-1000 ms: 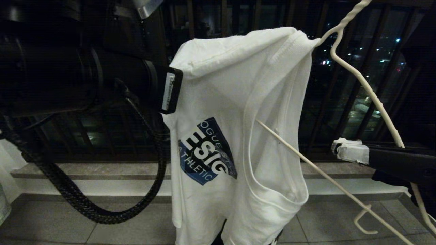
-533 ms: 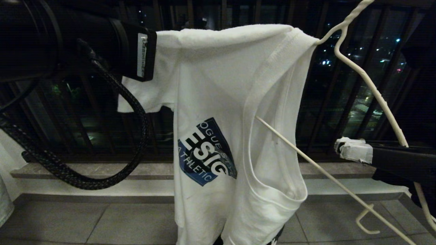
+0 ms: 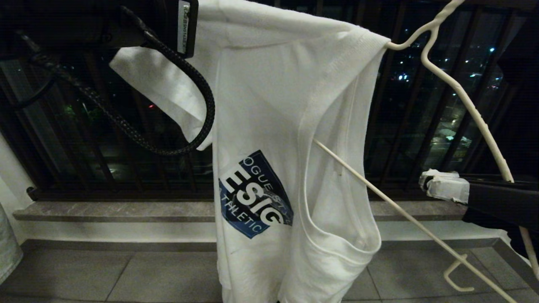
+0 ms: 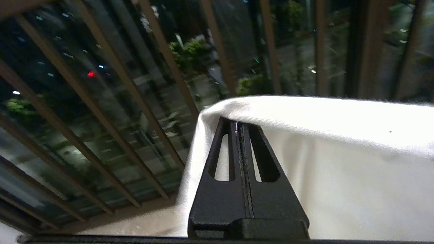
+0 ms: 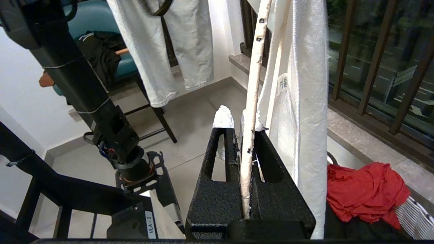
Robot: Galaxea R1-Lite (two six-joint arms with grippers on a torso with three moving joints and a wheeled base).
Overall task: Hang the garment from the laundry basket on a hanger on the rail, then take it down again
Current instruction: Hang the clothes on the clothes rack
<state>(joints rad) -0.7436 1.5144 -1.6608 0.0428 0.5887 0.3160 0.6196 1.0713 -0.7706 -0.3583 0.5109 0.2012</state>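
Soft white cloth garment (image 3: 269, 109), chipped off-white coated wire hanger (image 3: 463, 101), matt grey floor tiles (image 3: 126, 273)

Garment (image 3: 290, 126) hangs mid-scene, blocking passage between both arms. Open air right of it, crossed by the hanger (image 3: 463, 101) wire (thin, slanting); dark railing bars (image 3: 404, 105) close off the far side.

It is night beyond the balcony bars (image 3: 404, 126), with small city lights showing as soft, blurred dots. The head view is dim and grainy, yet the white T-shirt (image 3: 273, 105) glows under indoor light. The left wrist view is blurred at the background. The right wrist view is brighter, the floor (image 5: 190, 122) evenly lit.
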